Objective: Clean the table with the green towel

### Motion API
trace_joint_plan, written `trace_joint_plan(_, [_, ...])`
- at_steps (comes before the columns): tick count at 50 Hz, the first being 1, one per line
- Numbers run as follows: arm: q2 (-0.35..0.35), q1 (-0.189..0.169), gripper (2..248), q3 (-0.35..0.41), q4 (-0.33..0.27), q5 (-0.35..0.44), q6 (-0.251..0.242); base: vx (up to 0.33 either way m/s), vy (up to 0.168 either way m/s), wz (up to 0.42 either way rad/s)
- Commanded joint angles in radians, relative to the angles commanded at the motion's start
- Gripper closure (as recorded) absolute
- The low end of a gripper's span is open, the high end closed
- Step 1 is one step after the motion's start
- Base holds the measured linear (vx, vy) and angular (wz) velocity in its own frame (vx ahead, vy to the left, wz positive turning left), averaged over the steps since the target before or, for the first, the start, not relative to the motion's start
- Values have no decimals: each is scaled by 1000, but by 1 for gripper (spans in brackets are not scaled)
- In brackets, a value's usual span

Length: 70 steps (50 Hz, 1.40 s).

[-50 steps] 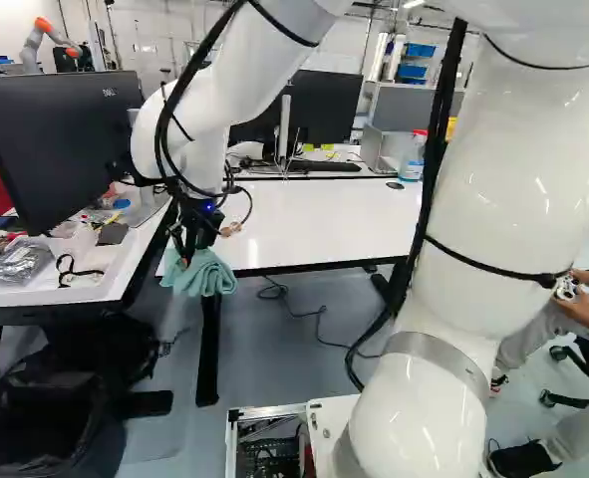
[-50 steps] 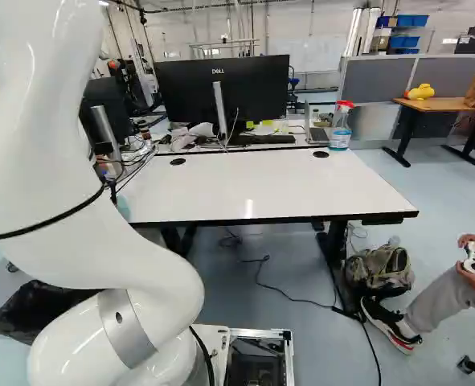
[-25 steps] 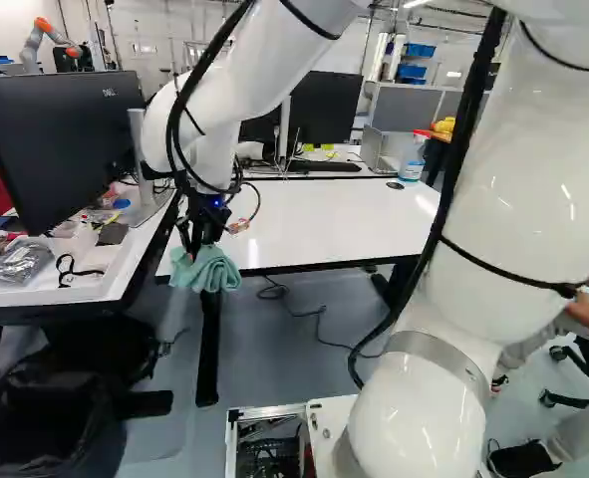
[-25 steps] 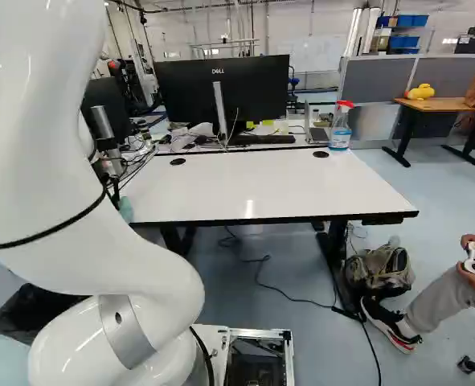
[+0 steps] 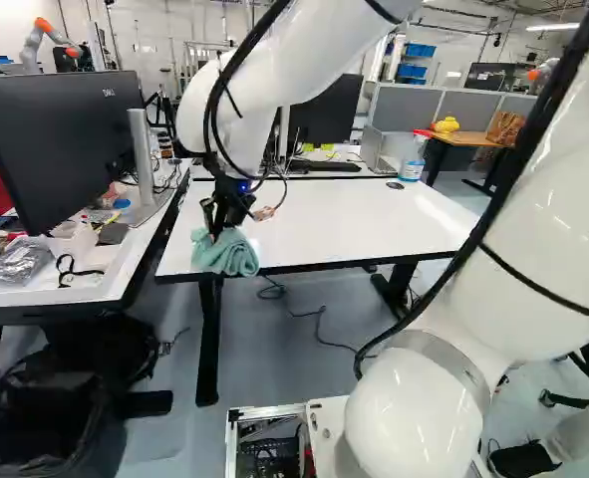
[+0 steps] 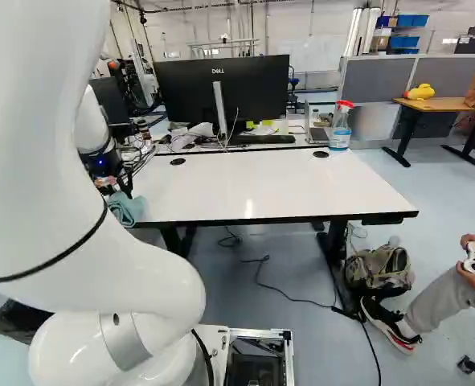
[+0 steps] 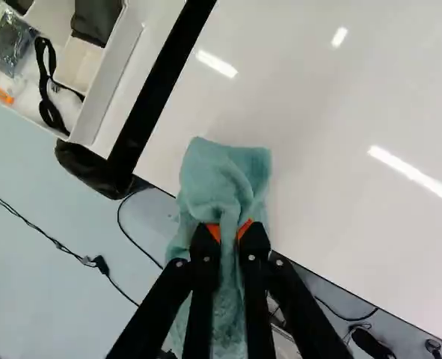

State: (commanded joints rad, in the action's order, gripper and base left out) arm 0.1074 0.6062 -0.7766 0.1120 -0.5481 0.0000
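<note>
Green towel [image 5: 226, 255] is clamped between the two fingers [image 5: 214, 229], pinched from both sides — it bulges ahead of them and beneath them, at the edge of the white table [image 5: 334, 221].

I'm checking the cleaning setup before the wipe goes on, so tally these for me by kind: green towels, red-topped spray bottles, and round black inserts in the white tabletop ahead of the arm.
Green towel: 1, in the gripper
Red-topped spray bottle: 1
Round black inserts in the white tabletop: 2
Total: 4
</note>
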Motion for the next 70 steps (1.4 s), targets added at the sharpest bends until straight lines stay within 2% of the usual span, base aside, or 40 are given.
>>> trace_joint_plan(10, [51, -48, 208, 17, 0, 0, 0, 0, 0, 0])
trace_joint_plan(70, [132, -324, 208, 89, 0, 0, 0, 0, 0, 0])
